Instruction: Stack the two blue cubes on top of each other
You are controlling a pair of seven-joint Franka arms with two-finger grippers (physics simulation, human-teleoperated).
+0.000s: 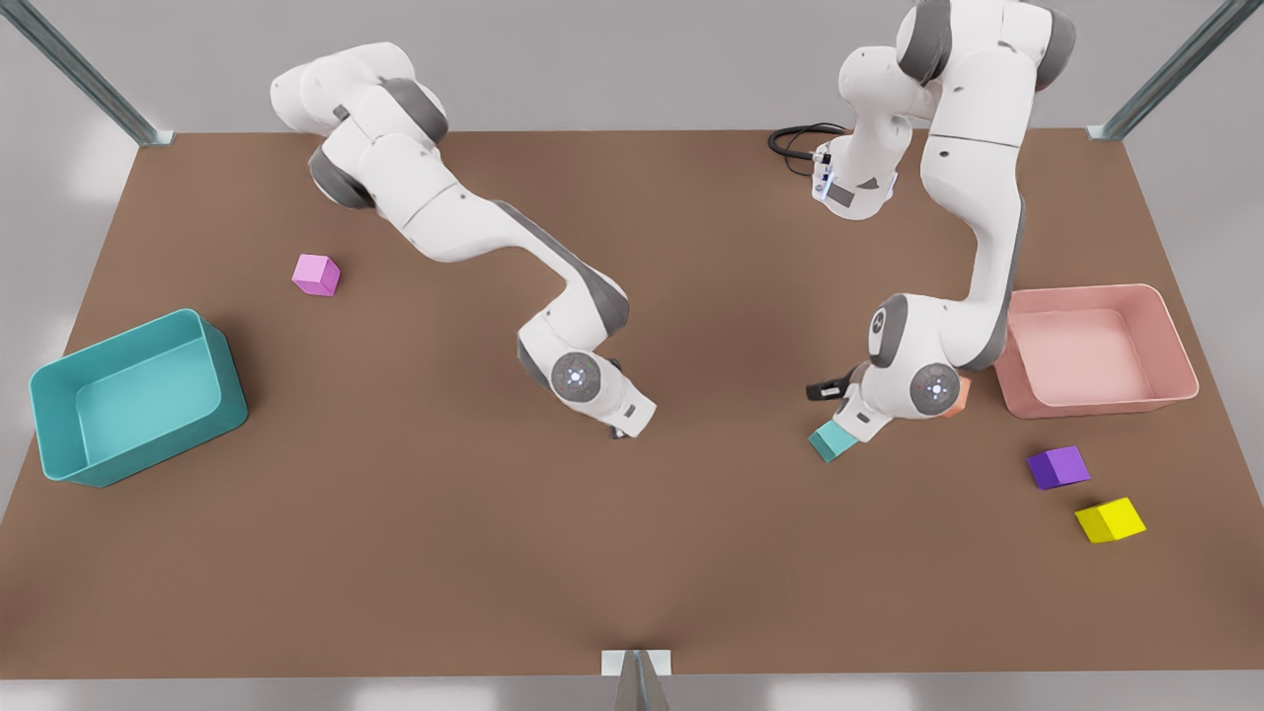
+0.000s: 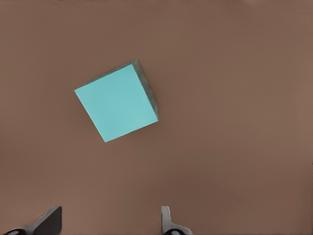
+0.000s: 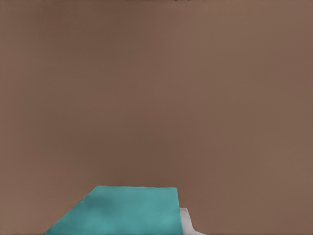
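Observation:
One teal cube (image 1: pixel 832 441) sits right by my right gripper (image 1: pixel 845 431), at the front view's right of centre. In the right wrist view this cube (image 3: pixel 120 213) is close to the fingers (image 3: pixel 186 223); I cannot tell whether it rests on the table or hangs just above it. The other teal cube (image 2: pixel 117 102) lies flat on the brown table in the left wrist view, ahead of my open left gripper (image 2: pixel 107 226) and clear of both fingertips (image 2: pixel 49 221). In the front view the left gripper (image 1: pixel 622 425) points down near the table's middle, and its hand hides that cube.
A large teal bin (image 1: pixel 59 395) stands at the front view's left, with a lilac cube (image 1: pixel 316 275) behind it. A pink bin (image 1: pixel 1175 341) stands at the right, an orange cube (image 1: pixel 958 400) peeking from behind the right arm. Purple (image 1: pixel 1058 467) and yellow (image 1: pixel 1110 519) cubes lie nearer the front right.

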